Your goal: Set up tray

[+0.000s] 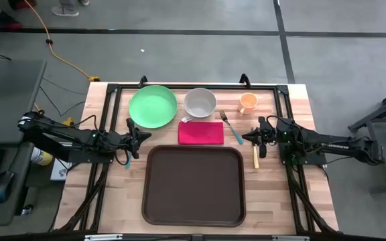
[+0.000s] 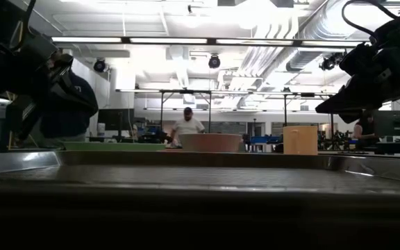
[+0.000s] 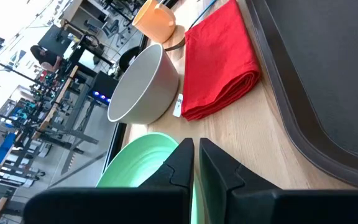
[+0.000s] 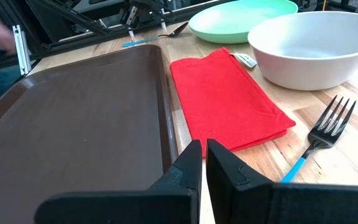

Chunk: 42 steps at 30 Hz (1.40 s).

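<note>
The dark brown tray [image 1: 194, 221] lies on the wooden table near its front edge, with nothing on it. Behind it lie a folded red napkin [image 1: 201, 132], a green plate [image 1: 153, 106], a white bowl [image 1: 200, 102], an orange cup [image 1: 248, 102] and a blue-handled fork [image 1: 232, 127]. My left gripper [image 1: 141, 137] hangs slightly open over the table between the plate and the tray's far left corner, its fingers [image 3: 182, 165] empty. My right gripper [image 1: 245, 137] is shut and empty beside the fork, off the tray's far right corner, pointing at the napkin [image 4: 225, 99].
A blue-handled spoon [image 4: 151, 36] lies on the table by my left gripper. A light-handled knife [image 1: 256, 158] lies under my right arm, right of the tray. A black frame [image 1: 193, 87] runs around the table top. People stand in the room beyond the table.
</note>
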Each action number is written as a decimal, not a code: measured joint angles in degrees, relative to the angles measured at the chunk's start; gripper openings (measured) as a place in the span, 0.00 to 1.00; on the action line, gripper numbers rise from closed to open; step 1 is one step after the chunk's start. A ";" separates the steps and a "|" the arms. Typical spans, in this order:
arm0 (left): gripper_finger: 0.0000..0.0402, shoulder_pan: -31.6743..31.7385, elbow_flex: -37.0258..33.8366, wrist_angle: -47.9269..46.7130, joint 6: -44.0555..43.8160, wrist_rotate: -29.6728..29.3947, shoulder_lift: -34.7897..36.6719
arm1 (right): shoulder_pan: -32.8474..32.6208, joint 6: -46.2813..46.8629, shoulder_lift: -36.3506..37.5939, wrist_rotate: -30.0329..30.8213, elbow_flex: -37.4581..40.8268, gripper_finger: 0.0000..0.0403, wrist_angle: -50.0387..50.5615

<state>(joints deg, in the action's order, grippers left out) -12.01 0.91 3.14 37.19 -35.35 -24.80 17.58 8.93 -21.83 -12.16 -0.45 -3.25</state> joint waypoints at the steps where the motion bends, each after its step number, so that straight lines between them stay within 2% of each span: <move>1: 0.14 0.00 0.00 -0.01 0.00 0.00 0.01 | 0.00 0.00 0.00 0.01 -0.02 0.00 0.01; 25: 0.14 0.00 0.01 0.04 -0.80 0.41 0.00 | 0.00 0.00 0.00 0.00 -0.02 0.00 0.02; 37: 0.14 -0.02 0.00 -0.13 -19.90 13.92 0.00 | 0.01 -0.01 -0.01 0.01 -0.01 0.00 0.01; 42: 0.14 -0.02 0.00 0.00 -30.44 15.30 0.00 | 0.01 0.00 0.00 0.00 -0.01 0.00 0.01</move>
<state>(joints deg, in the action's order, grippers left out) -12.03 0.91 3.14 6.75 -20.05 -24.80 17.60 8.93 -21.83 -12.16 -0.46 -3.24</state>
